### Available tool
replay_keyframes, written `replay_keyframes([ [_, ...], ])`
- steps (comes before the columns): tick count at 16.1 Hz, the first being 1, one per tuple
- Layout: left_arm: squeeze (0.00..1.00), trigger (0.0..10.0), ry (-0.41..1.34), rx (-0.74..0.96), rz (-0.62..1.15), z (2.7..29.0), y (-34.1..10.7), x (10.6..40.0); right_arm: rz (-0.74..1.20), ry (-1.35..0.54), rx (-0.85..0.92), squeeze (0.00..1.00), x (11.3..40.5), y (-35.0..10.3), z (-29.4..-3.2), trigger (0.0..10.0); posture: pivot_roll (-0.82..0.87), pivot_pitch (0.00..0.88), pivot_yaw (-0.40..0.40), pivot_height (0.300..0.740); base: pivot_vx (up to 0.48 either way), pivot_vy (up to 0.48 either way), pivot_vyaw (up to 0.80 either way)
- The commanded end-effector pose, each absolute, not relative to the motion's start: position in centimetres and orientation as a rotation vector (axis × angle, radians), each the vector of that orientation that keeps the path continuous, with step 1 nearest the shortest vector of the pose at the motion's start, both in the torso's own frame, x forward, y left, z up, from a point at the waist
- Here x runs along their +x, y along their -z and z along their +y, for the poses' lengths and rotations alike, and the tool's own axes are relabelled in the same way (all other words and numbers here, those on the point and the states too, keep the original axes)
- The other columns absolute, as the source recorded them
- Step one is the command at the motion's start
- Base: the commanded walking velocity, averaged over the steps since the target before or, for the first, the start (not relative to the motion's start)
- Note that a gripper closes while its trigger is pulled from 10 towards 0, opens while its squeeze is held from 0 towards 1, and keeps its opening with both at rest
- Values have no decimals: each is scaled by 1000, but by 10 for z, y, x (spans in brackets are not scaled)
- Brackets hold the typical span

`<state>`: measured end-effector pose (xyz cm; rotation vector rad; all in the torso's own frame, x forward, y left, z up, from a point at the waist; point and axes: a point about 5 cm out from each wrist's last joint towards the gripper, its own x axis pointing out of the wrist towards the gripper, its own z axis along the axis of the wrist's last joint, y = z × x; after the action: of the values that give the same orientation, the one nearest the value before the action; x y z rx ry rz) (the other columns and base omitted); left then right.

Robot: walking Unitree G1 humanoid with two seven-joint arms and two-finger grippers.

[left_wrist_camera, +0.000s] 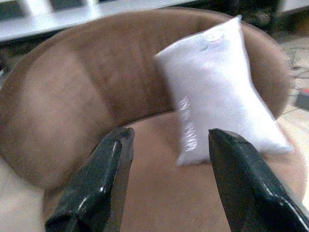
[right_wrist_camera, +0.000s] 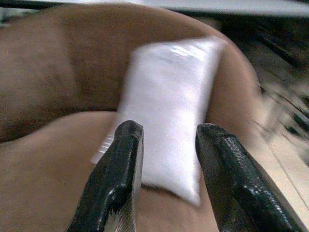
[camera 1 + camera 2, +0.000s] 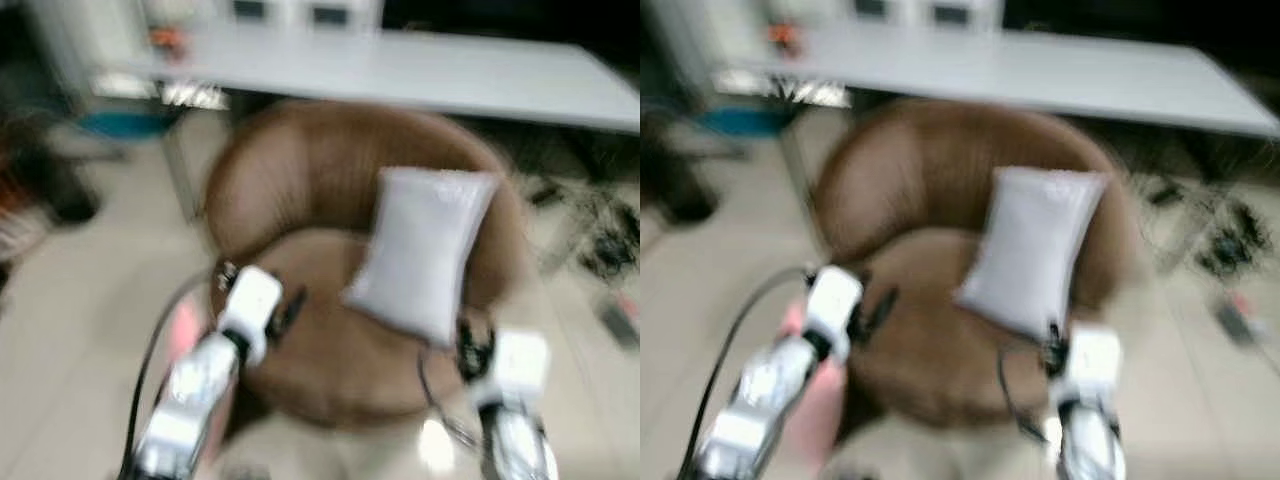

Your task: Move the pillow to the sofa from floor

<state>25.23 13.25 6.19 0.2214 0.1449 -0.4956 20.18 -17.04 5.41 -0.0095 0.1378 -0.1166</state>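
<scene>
The brown round sofa is sitting just ahead of both grippers. The white pillow is leaning against its backrest, beyond the spread, empty right gripper. The left gripper is hovering spread, empty.

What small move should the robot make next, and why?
Probably draw both arms back and stop. The pillow already leans against the backrest of the brown sofa, on its seat. The left gripper and right gripper are both open with nothing between the fingers, apart from the pillow, so no further grasp seems needed.
</scene>
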Motion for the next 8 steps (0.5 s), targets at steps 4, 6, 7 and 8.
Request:
replay_keyframes([
  [4, 0, 10000, 449, 265, 112, 138, -69, 262, 182, 125, 48, 0, 206, -49, -171, 10000, -15, 0, -62, 740, 0, 289, 0],
  [6, 0, 10000, 454, 280, 103, 136, -70, 268, 190, 151, 47, 0, 206, -49, -175, 10000, -16, 0, -60, 740, 0, 345, 0],
  [7, 0, 10000, 461, 284, 94, 136, -73, 273, 196, 165, 50, 0, 204, -48, -178, 10000, -23, 0, -47, 740, 0, 360, 0],
  [8, 0, 10000, 470, 292, 83, 135, -75, 276, 199, 171, 55, 0, 202, -46, -179, 10000, -28, 0, -37, 740, 0, 360, 0],
])
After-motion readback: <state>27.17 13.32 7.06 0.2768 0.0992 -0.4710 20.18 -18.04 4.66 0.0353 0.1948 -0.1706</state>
